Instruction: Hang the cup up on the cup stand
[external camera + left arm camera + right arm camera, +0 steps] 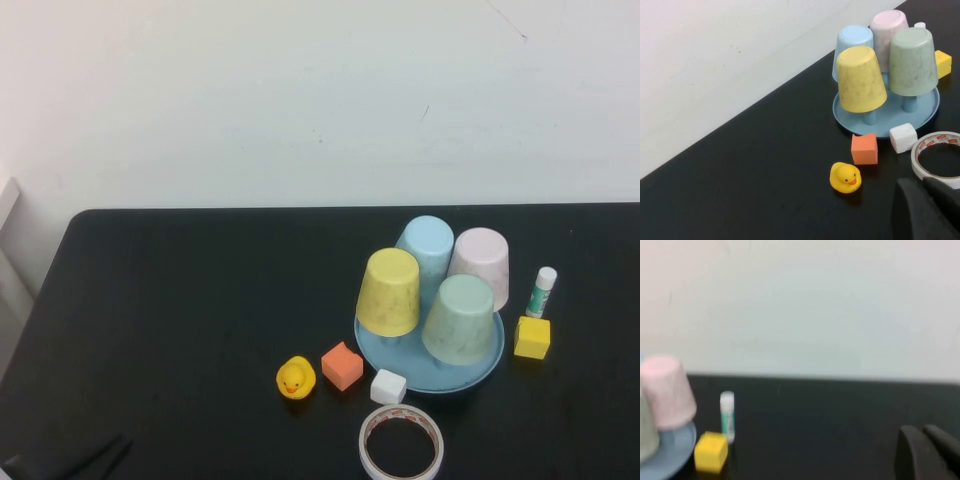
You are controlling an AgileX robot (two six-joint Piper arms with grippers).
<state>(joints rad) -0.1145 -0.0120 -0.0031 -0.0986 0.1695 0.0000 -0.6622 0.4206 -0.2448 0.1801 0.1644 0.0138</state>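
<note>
The left gripper (927,210) is held well above the table's near left corner, its grip hidden. The cup (459,318) hangs upside down on the stand (436,378), beside the yellow cup (389,292). The right gripper (927,452) is in motion off right, fingers close together, empty.

Even, bright diffuse lighting; faint shadows on the desk (180,300); right wrist view blurred, other views sharp.

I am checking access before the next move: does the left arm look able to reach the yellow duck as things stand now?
Probably yes. The yellow duck sits alone on bare table near the left gripper, beside the orange cube. The right gripper is in motion, well apart.
</note>
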